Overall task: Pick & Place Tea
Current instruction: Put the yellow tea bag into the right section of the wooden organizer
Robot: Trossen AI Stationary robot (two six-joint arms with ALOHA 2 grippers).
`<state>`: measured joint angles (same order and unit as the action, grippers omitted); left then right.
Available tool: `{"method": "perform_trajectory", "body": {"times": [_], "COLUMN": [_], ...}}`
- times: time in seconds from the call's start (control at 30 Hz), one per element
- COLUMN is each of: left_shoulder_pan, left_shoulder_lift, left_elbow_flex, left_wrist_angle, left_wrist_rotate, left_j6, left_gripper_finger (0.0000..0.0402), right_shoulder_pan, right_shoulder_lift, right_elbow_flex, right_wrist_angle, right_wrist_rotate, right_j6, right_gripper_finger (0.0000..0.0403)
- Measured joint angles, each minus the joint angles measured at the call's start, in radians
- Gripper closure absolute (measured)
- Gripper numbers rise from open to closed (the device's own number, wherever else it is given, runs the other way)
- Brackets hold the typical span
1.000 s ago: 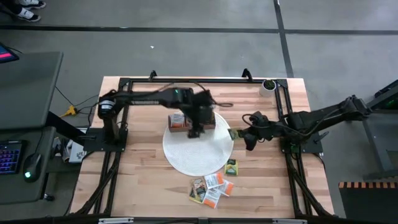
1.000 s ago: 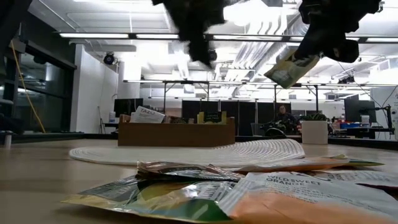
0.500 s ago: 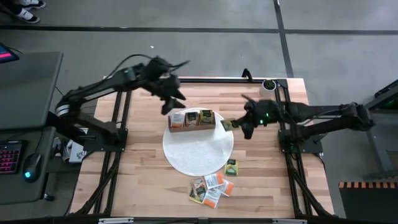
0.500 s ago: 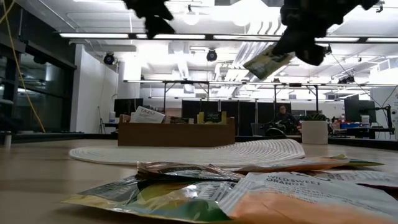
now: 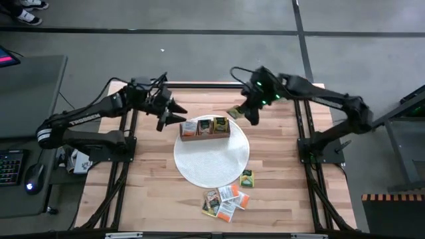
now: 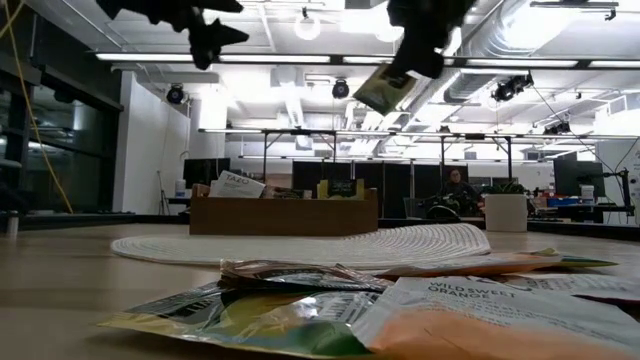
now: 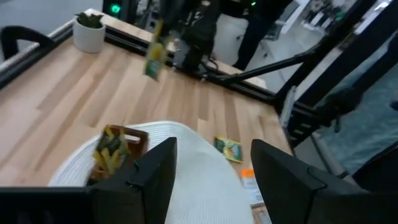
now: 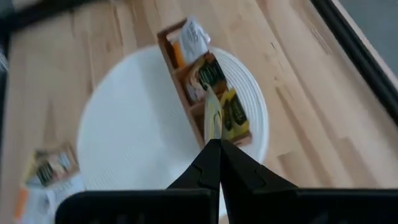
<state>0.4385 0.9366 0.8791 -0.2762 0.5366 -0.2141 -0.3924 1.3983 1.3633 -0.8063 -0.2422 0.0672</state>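
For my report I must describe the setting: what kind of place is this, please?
Probably a robotics lab or workshop in a large open hall. The wooden table stands inside a black metal frame that carries two arms, exposed ducts and strip lights run overhead, and more workbenches stand in the room behind.

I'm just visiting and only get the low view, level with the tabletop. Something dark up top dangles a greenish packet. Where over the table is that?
Observer: From above, the right jaws hold that green tea packet just past the wooden box's right end, apparently over bare wood, off the white mat.
Operator: Is the box filled?
Observer: The right wrist view shows tea packets in all three compartments.
Operator: And the other dark shape?
Observer: That is the left arm. Its left jaws stand open and empty, off the box's left end.
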Motion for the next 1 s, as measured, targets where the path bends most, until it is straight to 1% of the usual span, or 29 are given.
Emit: {"method": "perform_trajectory", "body": {"times": [0.1, 0.2, 0.3, 0.4, 0.47, 0.57, 0.7, 0.83, 1.0], "left_shoulder_pan": [0.0, 0.0, 0.0, 0.0, 0.0, 0.0, 0.0, 0.0, 0.0], "left_shoulder_lift": [-0.023, -0.036, -0.048, -0.056, -0.066, -0.076, -0.078, -0.078, -0.078], "left_elbow_flex": [-0.036, -0.061, -0.074, -0.102, -0.118, -0.138, -0.143, -0.143, -0.143], "left_wrist_angle": [0.042, 0.059, 0.085, 0.11, 0.11, 0.11, 0.11, 0.112, 0.112], "left_wrist_rotate": [0.021, 0.032, 0.053, 0.066, 0.069, 0.082, 0.089, 0.088, 0.087], "left_j6": [-0.025, -0.032, -0.031, -0.031, -0.032, -0.032, -0.038, -0.038, -0.046], "left_gripper_finger": [0.0197, 0.0197, 0.0197, 0.0197, 0.0197, 0.0197, 0.0197, 0.0197, 0.0197], "right_shoulder_pan": [-0.008, -0.008, -0.006, 0.004, 0.013, 0.031, 0.071, 0.113, 0.149], "right_shoulder_lift": [0.116, 0.221, 0.319, 0.402, 0.446, 0.491, 0.528, 0.548, 0.549], "right_elbow_flex": [0.167, 0.308, 0.418, 0.49, 0.515, 0.52, 0.52, 0.52, 0.52], "right_wrist_angle": [-0.145, -0.246, -0.316, -0.366, -0.389, -0.403, -0.401, -0.375, -0.323], "right_wrist_rotate": [0.001, 0.012, 0.018, 0.044, 0.066, 0.097, 0.163, 0.232, 0.223], "right_j6": [-0.111, -0.201, -0.255, -0.296, -0.324, -0.372, -0.428, -0.446, -0.431], "right_gripper_finger": [0.0403, 0.0403, 0.0403, 0.0403, 0.0403, 0.0403, 0.0403, 0.0403, 0.0403]}}
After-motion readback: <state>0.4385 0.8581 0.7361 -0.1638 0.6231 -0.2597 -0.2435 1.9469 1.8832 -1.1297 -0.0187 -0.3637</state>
